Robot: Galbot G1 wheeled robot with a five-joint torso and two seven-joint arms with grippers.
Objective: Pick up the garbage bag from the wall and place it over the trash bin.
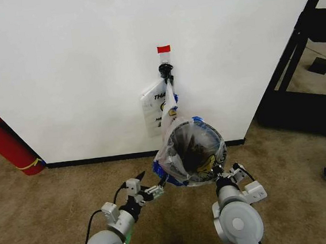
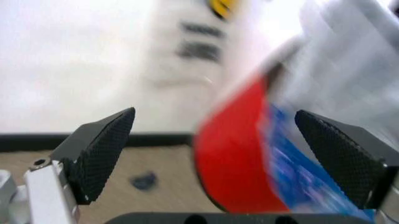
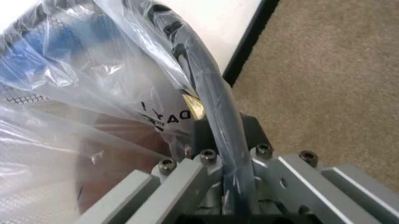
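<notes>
A red fire extinguisher [image 1: 6, 143] was seen leaning at the far left against the white wall [image 1: 77, 67], its top cut off by the edge of the head view. Low in that view, the left gripper [image 1: 155, 187] was held just beside the near-left side of the trash bin [image 1: 195, 147]. In the left wrist view its two black textured fingers [image 2: 103, 151] were spread wide, with nothing gripped between them; the bin's red base [image 2: 240, 163] and a blue handle of the bag were seen blurred in the gap.

At the centre, the garbage bag [image 1: 190, 154] was draped over the bin's mouth, and one strip of it was stretched up to the small black hook [image 1: 165, 71] under the red tape strip [image 1: 163, 48]. A second printed bag [image 1: 153, 108] was hung flat on the wall behind; its lettering was partly hidden.

To the right, the right gripper [image 1: 222, 180] was placed at the bin's near-right edge. In the right wrist view the dark rim [image 3: 215, 107] and the plastic film were seen against its closed jaws, though the fingertips themselves were covered by the bag. The inside of the bin could not be made out through the plastic.
</notes>
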